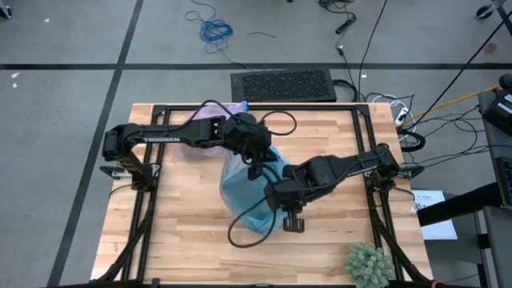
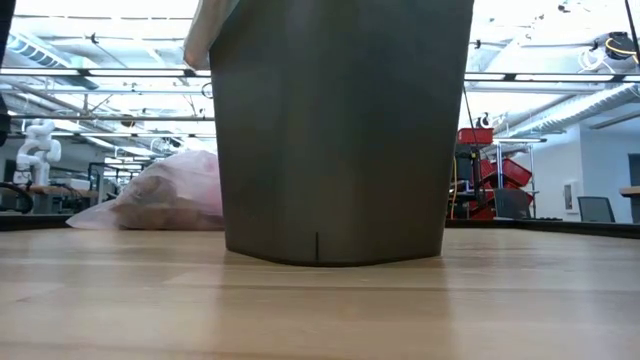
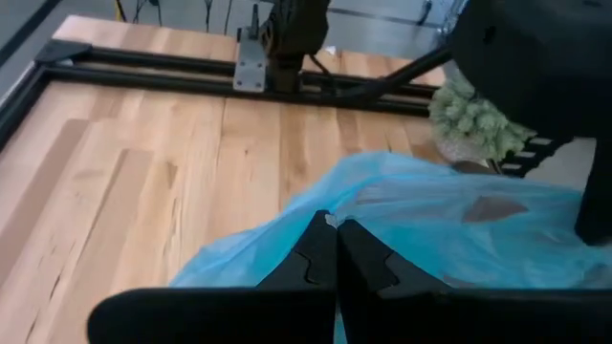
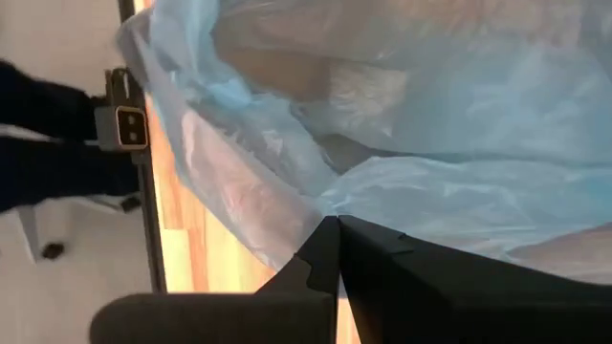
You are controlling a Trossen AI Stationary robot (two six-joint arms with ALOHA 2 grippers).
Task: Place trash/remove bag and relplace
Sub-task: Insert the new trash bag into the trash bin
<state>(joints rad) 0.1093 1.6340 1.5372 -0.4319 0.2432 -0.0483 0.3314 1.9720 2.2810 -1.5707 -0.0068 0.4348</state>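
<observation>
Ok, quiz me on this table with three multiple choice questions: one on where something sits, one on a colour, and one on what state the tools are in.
1. Where is the green spiky plant?
A. near corner on the right arm's side
B. far corner on the left arm's side
C. inside the bin

2. What colour is the bag that both tools meet at?
A. black
B. light blue
C. yellow

3. How do the left tool and right tool stand?
A. both wide open
B. only the left shut
C. both shut

Answers: 1 A, the high view shows it there. 2 B, both wrist views show blue film. 3 C, each wrist view shows fingers closed together.
</observation>
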